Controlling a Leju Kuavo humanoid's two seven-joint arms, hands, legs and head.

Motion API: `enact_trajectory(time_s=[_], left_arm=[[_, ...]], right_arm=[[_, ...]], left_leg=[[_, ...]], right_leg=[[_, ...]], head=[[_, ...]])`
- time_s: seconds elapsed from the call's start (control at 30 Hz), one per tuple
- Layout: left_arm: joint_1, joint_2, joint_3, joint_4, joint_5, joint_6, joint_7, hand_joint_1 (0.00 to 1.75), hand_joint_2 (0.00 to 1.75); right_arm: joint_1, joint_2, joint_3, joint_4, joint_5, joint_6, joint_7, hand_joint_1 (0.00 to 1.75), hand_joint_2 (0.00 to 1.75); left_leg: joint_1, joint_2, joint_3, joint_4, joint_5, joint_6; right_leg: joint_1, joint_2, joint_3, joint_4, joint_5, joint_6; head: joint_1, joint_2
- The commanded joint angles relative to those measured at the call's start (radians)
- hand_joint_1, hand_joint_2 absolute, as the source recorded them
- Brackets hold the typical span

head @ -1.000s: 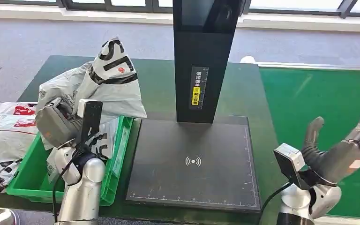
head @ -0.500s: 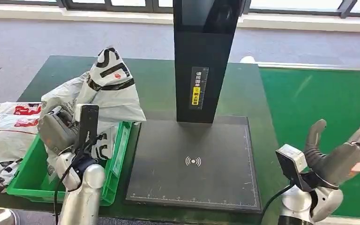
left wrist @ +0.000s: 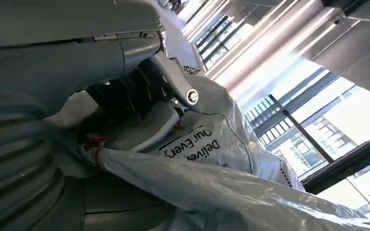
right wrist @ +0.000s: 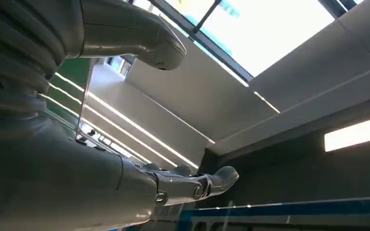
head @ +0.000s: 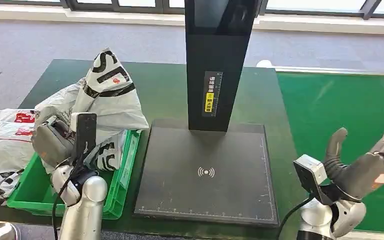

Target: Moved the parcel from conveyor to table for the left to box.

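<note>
A grey plastic parcel (head: 111, 95) with black lettering stands crumpled over the green box (head: 126, 167) at the table's left. My left hand (head: 55, 140) grips the parcel's lower edge above the box. In the left wrist view its fingers (left wrist: 139, 103) close around the grey parcel (left wrist: 221, 159). My right hand (head: 367, 160) hovers at the right over the green conveyor (head: 340, 115), palm up, fingers spread, holding nothing. The right wrist view shows the same spread fingers (right wrist: 188, 185) against the ceiling.
A black scanner stand (head: 215, 60) rises from a dark base plate (head: 205, 175) at the table's middle. More grey parcels (head: 2, 145) lie left of the box. The dark green table (head: 165, 90) extends behind.
My left hand has drifted left and slightly down with the parcel, whose top has swung left. The right hand has stayed in place and stays spread.
</note>
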Motion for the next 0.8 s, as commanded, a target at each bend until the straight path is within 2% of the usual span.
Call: enact_trajectory(time_s=[0.03, 0.17, 0.2, 0.3, 0.33, 0.6, 0.8], left_arm=[[0.068, -0.051, 0.146, -0.092, 0.108, 0.002, -0.097, 1.75, 1.75], [0.061, -0.051, 0.114, -0.076, 0.088, 0.002, -0.091, 1.75, 1.75], [0.06, -0.051, 0.116, -0.089, 0.063, 0.002, -0.082, 0.0, 1.75], [0.054, -0.051, 0.111, -0.058, 0.053, 0.002, -0.091, 0.0, 1.75], [0.052, -0.051, 0.119, -0.061, 0.06, 0.002, -0.093, 0.0, 0.0], [0.057, -0.051, 0.238, -0.14, 0.232, 0.002, -0.191, 0.0, 0.0], [0.051, -0.051, 0.241, -0.131, 0.236, 0.002, -0.186, 0.0, 0.0]], right_arm=[[0.036, 0.003, -0.011, 0.004, -0.035, 0.002, -0.001, 0.0, 1.75], [0.045, -0.01, -0.007, 0.009, -0.043, 0.002, 0.001, 0.0, 1.75], [0.046, -0.012, -0.005, 0.013, -0.047, 0.002, -0.004, 0.0, 1.75], [0.047, -0.011, -0.015, 0.023, -0.063, 0.002, -0.024, 0.0, 1.75], [0.045, -0.012, -0.015, 0.027, -0.067, 0.002, -0.027, 0.0, 1.75], [0.027, -0.016, -0.012, 0.066, -0.07, 0.002, -0.034, 0.0, 1.75], [0.027, -0.011, -0.02, 0.069, -0.064, 0.002, -0.034, 0.0, 1.75]], left_leg=[[0.0, 0.004, 0.006, -0.005, -0.001, -0.001], [0.0, 0.001, 0.003, -0.002, -0.001, 0.0], [0.0, 0.0, 0.003, -0.002, 0.0, 0.0], [0.0, 0.001, 0.004, -0.004, 0.0, 0.0], [0.0, 0.0, 0.002, -0.002, 0.0, 0.0], [0.0, 0.004, 0.005, -0.004, -0.001, -0.001], [0.0, 0.002, 0.005, -0.004, -0.001, -0.001]], right_leg=[[0.0, 0.003, 0.005, -0.005, 0.0, -0.002], [0.0, -0.001, 0.002, -0.002, -0.001, -0.001], [0.001, -0.001, 0.004, -0.003, -0.001, -0.001], [0.0, 0.0, 0.005, -0.004, 0.0, -0.001], [0.0, -0.001, 0.003, -0.002, -0.001, -0.001], [0.001, 0.002, 0.004, -0.004, 0.0, -0.002], [0.001, 0.0, 0.005, -0.005, 0.0, -0.002]], head=[[0.0, 0.0], [0.0, 0.0], [0.0, 0.0], [0.0, 0.0], [0.0, 0.0], [0.0, 0.0], [0.0, 0.0]])
